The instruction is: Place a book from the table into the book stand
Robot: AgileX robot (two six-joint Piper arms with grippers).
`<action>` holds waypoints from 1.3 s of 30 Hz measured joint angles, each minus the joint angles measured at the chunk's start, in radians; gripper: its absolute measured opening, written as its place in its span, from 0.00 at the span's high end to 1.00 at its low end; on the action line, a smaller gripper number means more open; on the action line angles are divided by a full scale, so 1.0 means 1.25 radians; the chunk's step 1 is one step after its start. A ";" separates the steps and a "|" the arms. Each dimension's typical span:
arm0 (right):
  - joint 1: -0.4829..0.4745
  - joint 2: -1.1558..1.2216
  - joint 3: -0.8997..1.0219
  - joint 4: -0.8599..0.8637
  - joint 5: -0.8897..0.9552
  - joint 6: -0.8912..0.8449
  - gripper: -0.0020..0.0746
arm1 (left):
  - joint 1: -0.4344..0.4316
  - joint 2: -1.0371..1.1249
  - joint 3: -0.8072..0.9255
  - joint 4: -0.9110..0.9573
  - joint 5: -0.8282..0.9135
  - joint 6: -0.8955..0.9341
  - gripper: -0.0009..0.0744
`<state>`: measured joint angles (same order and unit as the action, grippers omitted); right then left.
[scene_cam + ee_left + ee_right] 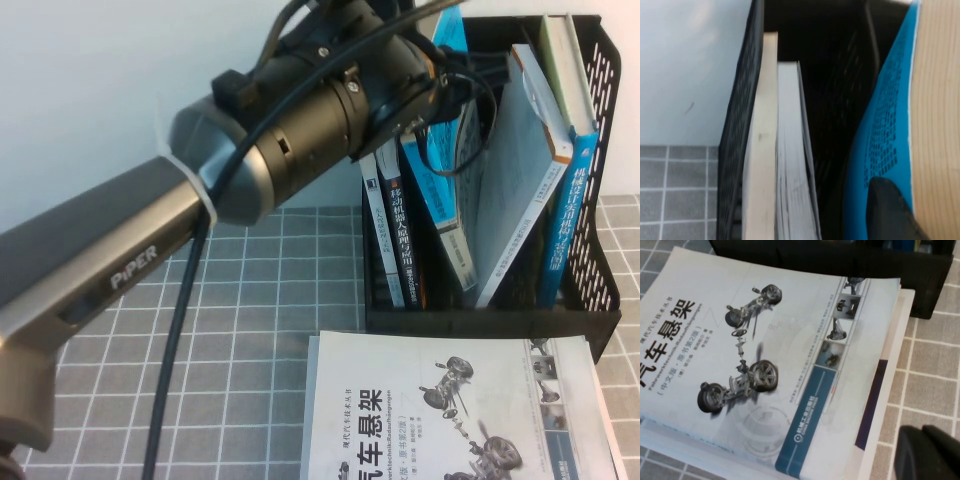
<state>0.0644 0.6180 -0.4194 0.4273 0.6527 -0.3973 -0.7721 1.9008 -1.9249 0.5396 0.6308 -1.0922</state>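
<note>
The book (443, 150), clamped in the left gripper (440, 75), stands tilted with its long axis near upright, its lower end already inside the stand (598, 110). Nearer us, the right gripper (927, 452), shut and empty, hovers above the desk (270, 300).

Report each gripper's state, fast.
Left gripper: shut on the book, over the book stand.
Right gripper: beside the white book; shut, empty.

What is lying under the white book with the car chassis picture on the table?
Under the white chassis book, at least one more book's pale edge sticks out; its cover is hidden. The left gripper holds the blue paperback at the black stand; the right gripper hovers nearby.
</note>
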 joint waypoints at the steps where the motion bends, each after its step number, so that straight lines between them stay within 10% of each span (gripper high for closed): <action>1: 0.000 0.000 0.000 0.000 -0.001 0.000 0.98 | 0.000 0.007 0.000 0.000 0.000 0.000 0.75; 9: 0.000 0.000 0.000 0.007 -0.010 0.000 0.98 | -0.001 0.021 0.000 -0.027 -0.019 0.062 0.73; 18: 0.000 0.000 0.000 0.077 -0.011 -0.060 0.98 | -0.001 0.021 -0.007 -0.056 -0.089 0.140 0.26; 29: 0.000 0.000 0.000 0.317 0.066 -0.345 0.98 | -0.001 -0.063 -0.139 -0.042 0.106 0.361 0.92; 39: 0.000 0.000 -0.113 -0.022 0.318 -0.210 0.98 | 0.001 -0.252 -0.145 -0.090 0.487 0.653 0.99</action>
<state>0.0644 0.6180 -0.5611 0.3996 1.0496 -0.6598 -0.7710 1.5862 -2.1064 0.4265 1.2395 -0.2764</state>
